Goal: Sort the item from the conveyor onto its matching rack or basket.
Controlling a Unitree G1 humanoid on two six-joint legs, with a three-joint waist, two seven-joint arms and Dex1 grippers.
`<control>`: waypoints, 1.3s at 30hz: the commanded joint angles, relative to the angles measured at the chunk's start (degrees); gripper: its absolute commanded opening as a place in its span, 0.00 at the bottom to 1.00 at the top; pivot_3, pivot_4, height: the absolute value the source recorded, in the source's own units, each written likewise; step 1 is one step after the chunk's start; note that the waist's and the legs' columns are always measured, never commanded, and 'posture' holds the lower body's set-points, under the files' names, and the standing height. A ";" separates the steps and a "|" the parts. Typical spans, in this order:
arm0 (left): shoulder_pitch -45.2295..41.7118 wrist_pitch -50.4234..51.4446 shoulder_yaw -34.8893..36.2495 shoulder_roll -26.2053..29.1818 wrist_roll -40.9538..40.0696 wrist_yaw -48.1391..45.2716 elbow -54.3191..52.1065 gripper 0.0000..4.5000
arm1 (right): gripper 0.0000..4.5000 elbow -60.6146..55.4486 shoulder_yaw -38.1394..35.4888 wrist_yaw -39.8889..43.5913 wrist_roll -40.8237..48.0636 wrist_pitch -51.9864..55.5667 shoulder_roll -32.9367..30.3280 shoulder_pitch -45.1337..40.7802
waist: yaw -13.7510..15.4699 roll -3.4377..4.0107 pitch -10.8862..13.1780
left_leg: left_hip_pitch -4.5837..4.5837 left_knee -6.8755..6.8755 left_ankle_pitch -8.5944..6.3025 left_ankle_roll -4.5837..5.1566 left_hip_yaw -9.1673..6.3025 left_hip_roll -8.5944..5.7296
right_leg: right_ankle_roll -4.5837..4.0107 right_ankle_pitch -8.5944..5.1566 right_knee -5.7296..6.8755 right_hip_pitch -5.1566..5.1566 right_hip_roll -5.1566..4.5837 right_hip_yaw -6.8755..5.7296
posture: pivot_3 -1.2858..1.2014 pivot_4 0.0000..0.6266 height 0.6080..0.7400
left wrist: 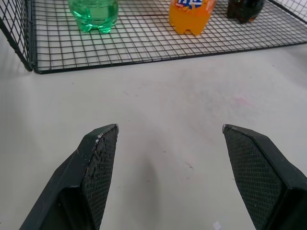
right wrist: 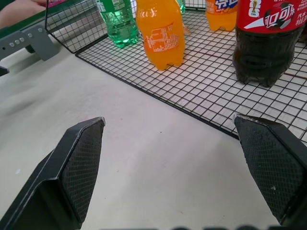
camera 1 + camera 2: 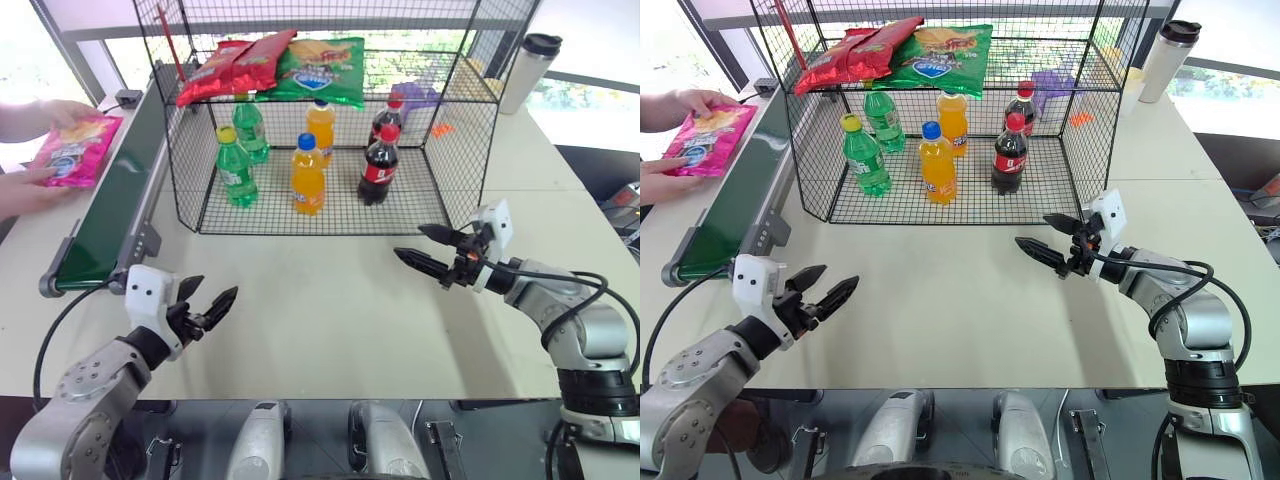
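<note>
Left eye view: the magenta-pink snack bag (image 3: 78,150) is over the far left edge of the counter (image 3: 330,330), just left of the dark-green conveyor (image 3: 115,205), and a person's hands (image 3: 45,112) hold it at its far end and near end. The conveyor runs from the near left toward the far side, alongside the left wall of the black wire rack (image 3: 450,130). On the rack's upper level lie two red chip bags (image 3: 235,65) and a green chip bag (image 3: 322,68), overlapping at their edges. On its lower level stand, upright, two green bottles (image 3: 236,167), two orange soda bottles (image 3: 307,175) and two cola bottles (image 3: 379,165), in front-and-back pairs. A steel tumbler with a black lid (image 3: 528,72) stands on the counter to the right of the rack. The left hand (image 3: 207,300) hovers over the bare counter near the conveyor's near end, its two black fingers spread apart with nothing between them. The right hand (image 3: 430,250) hangs in front of the rack's near right corner, fingers likewise spread wide and empty, pointing toward the left. In the right wrist view both textured pads (image 2: 81,158) stand apart above the counter, with the front orange bottle and a cola bottle on the mesh floor beyond.
</note>
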 commanded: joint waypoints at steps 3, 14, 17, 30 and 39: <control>-0.27 -1.43 0.80 1.90 0.01 -1.07 -1.75 0.80 | 0.98 -1.30 -0.48 0.61 0.28 -1.43 -0.42 -1.11 | -0.01 0.00 0.00 | -0.01 0.00 0.00 0.00 0.00 0.00 | 0.00 0.00 0.01 -0.03 0.02 0.00 | 0.52 0.24 1.00; -1.39 -0.73 -1.08 2.49 4.06 2.99 -1.86 0.80 | 0.98 -0.03 1.30 -2.25 -4.88 -3.58 -0.70 -1.97 | -0.01 0.00 0.00 | -0.07 0.00 0.00 0.00 0.03 -0.02 | -0.01 0.01 0.01 -0.09 0.02 0.01 | 0.52 0.24 1.00; -2.10 0.05 -0.31 1.05 2.20 3.79 -1.99 0.80 | 0.98 0.11 1.14 -1.68 -4.22 -3.31 -0.55 -2.44 | -0.01 0.00 0.00 | -0.08 0.01 0.00 0.00 0.03 -0.02 | 0.00 0.01 0.01 -0.09 0.02 0.01 | 0.52 0.24 1.00; -2.02 0.28 -0.30 2.30 2.60 3.49 -1.77 0.80 | 0.98 0.30 2.47 -1.00 -3.29 -1.84 0.55 -3.03 | -0.01 0.00 0.00 | -0.10 0.01 0.01 0.01 0.04 -0.05 | -0.01 0.02 0.02 -0.12 0.05 0.02 | 0.52 0.24 1.00; -2.10 0.18 -0.43 3.01 3.25 3.93 -1.28 0.80 | 0.98 1.59 2.90 -2.15 -4.77 -4.35 1.58 -3.49 | -0.02 0.00 0.00 | -0.10 0.01 0.00 0.01 0.04 -0.06 | -0.01 0.02 0.03 -0.13 0.05 0.02 | 0.52 0.24 1.00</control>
